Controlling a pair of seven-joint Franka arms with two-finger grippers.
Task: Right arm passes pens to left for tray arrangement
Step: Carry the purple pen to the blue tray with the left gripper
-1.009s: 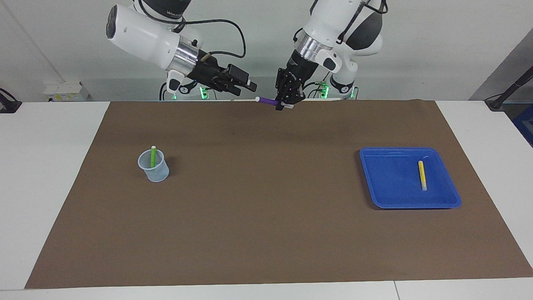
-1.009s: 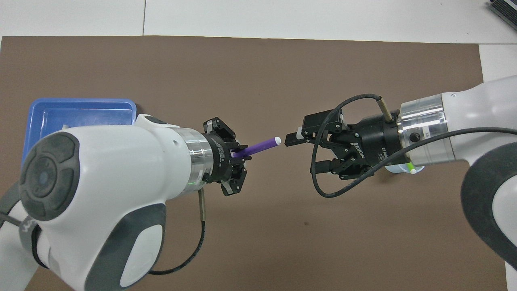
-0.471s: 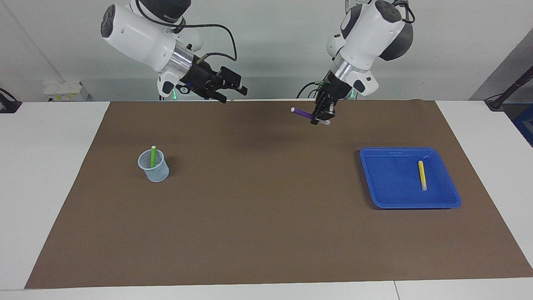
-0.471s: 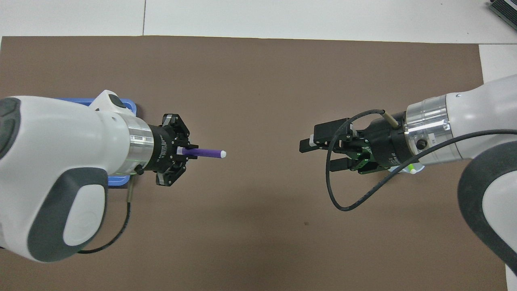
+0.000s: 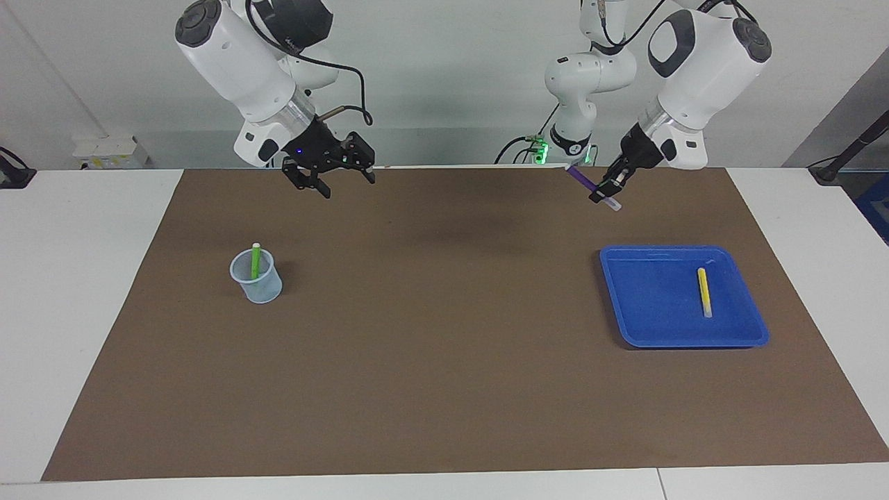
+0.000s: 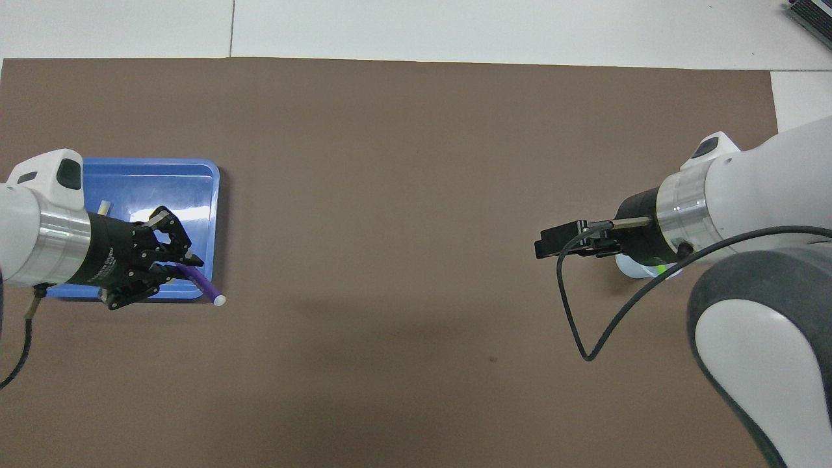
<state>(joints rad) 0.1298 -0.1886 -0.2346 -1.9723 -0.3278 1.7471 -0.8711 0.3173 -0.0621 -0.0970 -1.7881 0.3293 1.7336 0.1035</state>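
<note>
My left gripper (image 5: 604, 193) is shut on the purple pen (image 5: 582, 177) and holds it tilted in the air. In the overhead view the left gripper (image 6: 172, 260) is over the rim of the blue tray (image 6: 188, 188), and the purple pen (image 6: 203, 286) sticks out past that rim. The yellow pen (image 5: 704, 292) lies in the tray (image 5: 646, 298). The green pen (image 5: 255, 262) stands in a translucent cup (image 5: 258, 283). My right gripper (image 5: 333, 177) is open and empty, raised near the cup; it also shows in the overhead view (image 6: 552, 242).
A brown mat (image 5: 444, 347) covers most of the white table. In the overhead view my right arm hides most of the cup (image 6: 634, 268), and only the tip of the green pen (image 6: 660, 267) shows.
My left gripper has carried the purple pen from the table's middle out to over the tray. My right gripper has drawn back toward the cup, empty and open.
</note>
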